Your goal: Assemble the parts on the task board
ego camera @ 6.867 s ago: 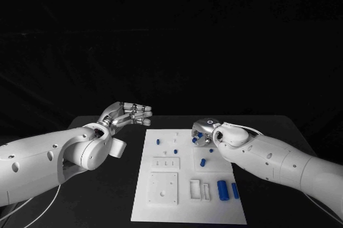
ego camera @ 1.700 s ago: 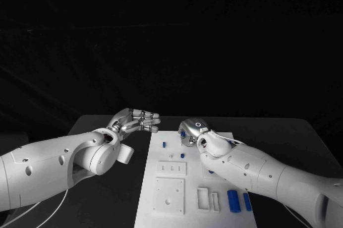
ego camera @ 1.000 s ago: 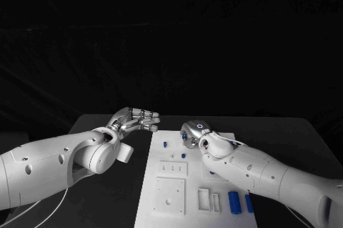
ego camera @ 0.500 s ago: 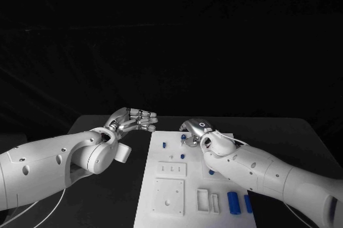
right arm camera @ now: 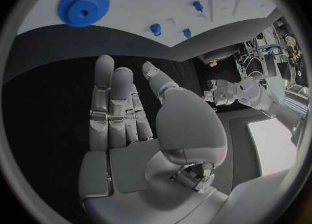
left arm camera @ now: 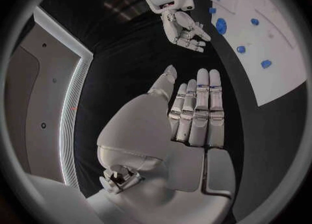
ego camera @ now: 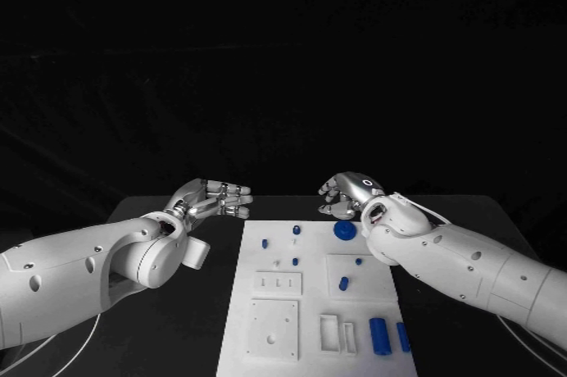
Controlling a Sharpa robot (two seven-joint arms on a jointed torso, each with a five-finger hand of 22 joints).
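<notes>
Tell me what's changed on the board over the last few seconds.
The right hand has lifted off the board and drawn back past its far edge, open. A round blue disc now lies uncovered where it was working. The left hand stays off the board's far left corner, holding nothing; a small blue part now sits on the far white peg, and the other parts lie as before.

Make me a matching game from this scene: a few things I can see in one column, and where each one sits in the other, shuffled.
Things:
1. round blue disc with a centre hole
2. two long blue cylinders
3. left hand
4. right hand

Places:
A. off the task board, beyond its left edge, holding nothing
B. near the board's far edge, on the right-hand part
C. above the table past the board's far edge, fingers apart, empty
D. side by side at the board's near right corner

Pairs: 1-B, 2-D, 3-A, 4-C
</notes>
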